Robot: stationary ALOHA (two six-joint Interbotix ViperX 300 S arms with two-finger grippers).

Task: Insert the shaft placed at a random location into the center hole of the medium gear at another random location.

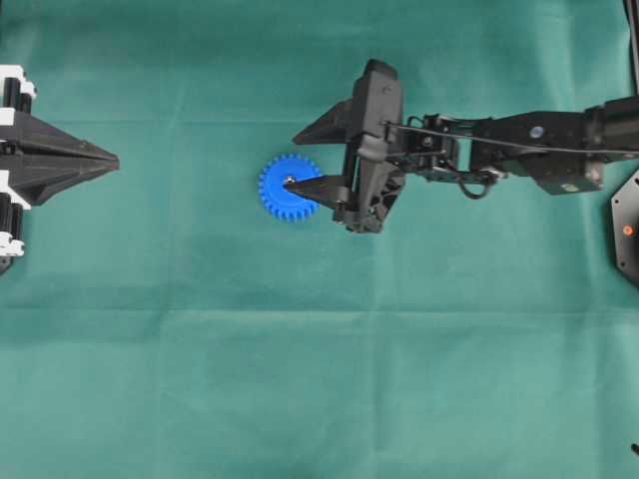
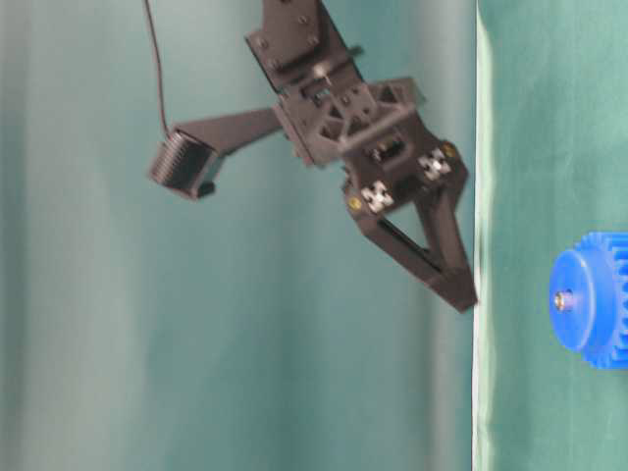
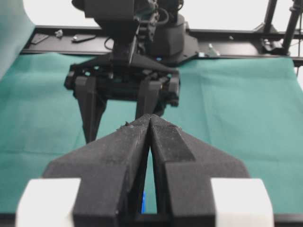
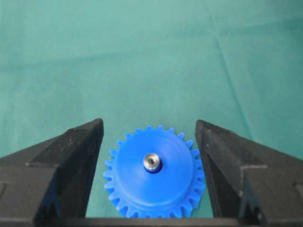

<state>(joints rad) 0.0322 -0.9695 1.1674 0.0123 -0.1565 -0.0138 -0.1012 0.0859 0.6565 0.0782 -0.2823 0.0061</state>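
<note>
The blue medium gear (image 4: 142, 189) lies flat on the green cloth, and shows too in the overhead view (image 1: 278, 195) and at the right edge of the table-level view (image 2: 594, 314). The silver shaft (image 4: 152, 161) stands upright in the gear's center hole (image 4: 156, 169), its shiny end just above the hub (image 1: 289, 180) (image 2: 561, 301). My right gripper (image 4: 149, 122) is open over the gear, one finger on each side of it, touching neither gear nor shaft (image 1: 290, 164). My left gripper (image 3: 150, 117) (image 1: 112, 160) is shut with nothing in it, far left of the gear.
Green cloth (image 1: 319, 379) covers the whole table. The right arm (image 1: 519, 145) reaches in from the right edge. In the left wrist view the right gripper's body (image 3: 120, 80) hangs straight ahead, with a black frame rail (image 3: 246, 35) behind the table.
</note>
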